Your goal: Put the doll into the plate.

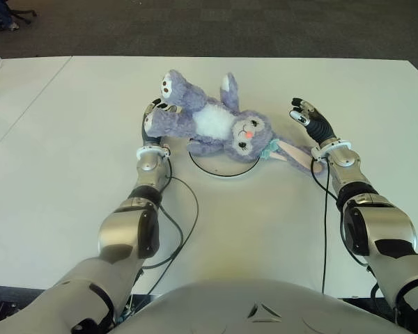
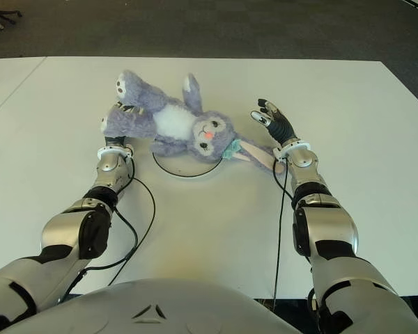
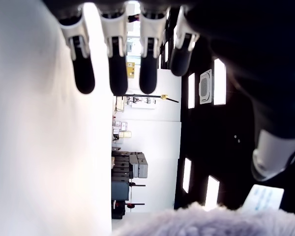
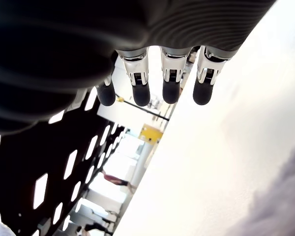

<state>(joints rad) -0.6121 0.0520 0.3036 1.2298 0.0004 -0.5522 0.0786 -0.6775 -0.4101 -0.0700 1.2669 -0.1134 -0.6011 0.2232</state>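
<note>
A purple plush bunny doll (image 1: 212, 124) with a white belly lies on its back across the far part of a white plate (image 1: 219, 169). Its head is over the plate, while its legs stretch off to the far left. One long ear (image 1: 292, 154) trails right onto the table. My left hand (image 1: 153, 113) is at the doll's leg on the left, its fingers (image 3: 110, 73) straight and open, with purple fur just beside the palm. My right hand (image 1: 308, 115) is open to the right of the doll's head, fingers (image 4: 140, 91) extended and clear of the fur.
The white table (image 1: 70, 181) has a seam running down its left part, and dark carpet (image 1: 216, 28) lies beyond its far edge. Black cables (image 1: 184, 229) loop from both wrists across the table in front of the plate.
</note>
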